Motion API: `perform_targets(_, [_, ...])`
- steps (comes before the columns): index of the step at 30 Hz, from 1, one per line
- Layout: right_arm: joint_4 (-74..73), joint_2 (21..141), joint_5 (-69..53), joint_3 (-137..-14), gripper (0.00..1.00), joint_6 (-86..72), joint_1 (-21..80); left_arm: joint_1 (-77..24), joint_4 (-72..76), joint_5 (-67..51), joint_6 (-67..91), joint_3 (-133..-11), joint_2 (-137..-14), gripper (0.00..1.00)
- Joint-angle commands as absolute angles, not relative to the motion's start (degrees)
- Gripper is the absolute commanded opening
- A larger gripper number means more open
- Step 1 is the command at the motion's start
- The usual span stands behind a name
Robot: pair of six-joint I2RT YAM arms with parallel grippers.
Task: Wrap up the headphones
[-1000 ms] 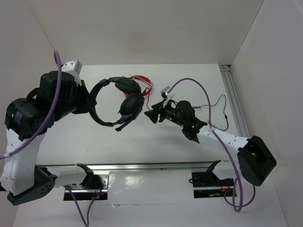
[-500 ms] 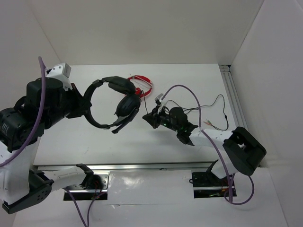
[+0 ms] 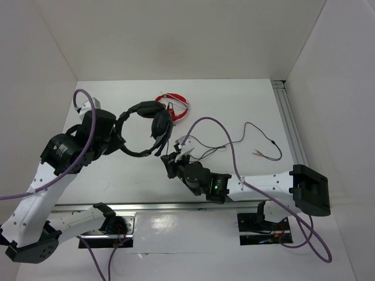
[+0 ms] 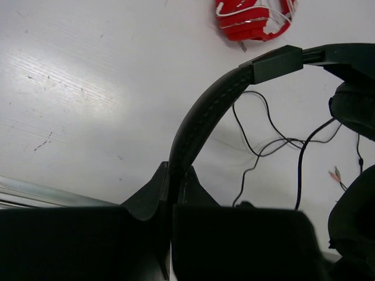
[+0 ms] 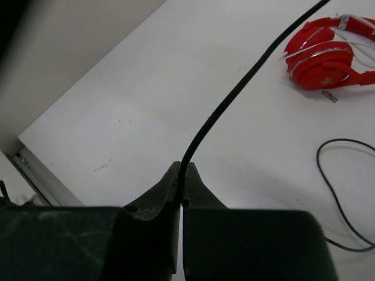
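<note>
Black over-ear headphones (image 3: 146,126) hang above the tabletop (image 3: 234,93) left of centre, just in front of the smaller red headphones (image 3: 174,105), which lie apart from them. The left fingers (image 4: 159,186) are clamped on the padded headband, and the earcups sit on the side away from that arm. The right fingers (image 5: 170,181) are pinched tight on the thin cable (image 5: 234,93) a short way below the earcups.

By my reading the wrapping has barely begun. No turn of cable shows around the band or cups, and most of its length trails in loose loops over the tabletop to the right, plugs lying free. All the winding is left.

The left arm reaches in from its side with the wrist raised. The right arm stretches low across the near edge toward the centre, the cable rising taut from its fingers.
</note>
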State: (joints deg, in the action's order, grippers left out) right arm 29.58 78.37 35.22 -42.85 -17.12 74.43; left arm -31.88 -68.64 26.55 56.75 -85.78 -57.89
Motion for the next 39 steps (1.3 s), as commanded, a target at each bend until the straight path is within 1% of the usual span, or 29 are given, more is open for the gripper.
perform_targets(1, [20.7,81.5,52.3,-49.2,0.00,-18.5,79.7,-31.6,-61.2,32.8,67.2,-83.0,-56.7,0.00])
perform_targets(4, [19.2,83.2,50.5,-51.4,0.00,-17.9,81.8,-31.6,-60.6,35.2,70.7,-81.3,-57.9,0.00])
perform_targets(8, [20.1,83.2,42.8,-52.0,0.00,-14.9,83.3,-31.6,-60.6,39.4,72.6,-80.7,-59.1,0.00])
perform_targets(12, [22.0,79.0,31.9,-51.5,0.00,-12.0,84.5,-31.6,-62.2,43.1,73.8,-78.6,-61.1,0.00])
perform_targets(16, [22.5,76.6,24.9,-52.0,0.00,-8.9,84.5,-31.6,-62.9,43.8,74.4,-75.4,-62.4,0.00])
perform_targets(21, [17.6,76.6,23.9,-56.2,0.00,-7.5,84.5,-32.2,-62.4,44.6,72.5,-71.3,-63.5,0.00])
perform_targets(25, [14.2,75.3,23.3,-59.2,0.00,-5.4,84.5,-32.7,-61.3,45.5,65.2,-71.8,-67.1,0.00])
perform_targets(29, [2.0,75.3,23.4,-65.6,0.00,0.3,84.5,-35.9,-61.6,42.2,55.7,-75.1,-72.2,0.00])
perform_targets(30, [-0.9,75.3,22.2,-66.9,0.00,1.4,83.6,-35.9,-61.6,41.1,50.8,-75.7,-73.1,0.00])
perform_targets(31, [-3.7,74.7,20.3,-69.0,0.00,2.5,83.0,-35.9,-62.1,40.5,49.3,-75.7,-73.8,0.00])
perform_targets(32, [-8.7,74.0,15.5,-70.0,0.00,4.5,81.6,-36.4,-62.9,41.0,47.7,-75.7,-74.4,0.00])
perform_targets(35, [-14.7,72.2,12.4,-72.4,0.00,6.1,80.3,-36.4,-62.9,40.5,44.5,-74.9,-73.7,0.00])
perform_targets(39, [-23.5,71.6,17.9,-75.1,0.00,6.1,80.2,-36.4,-62.2,38.6,38.3,-73.8,-72.2,0.00])
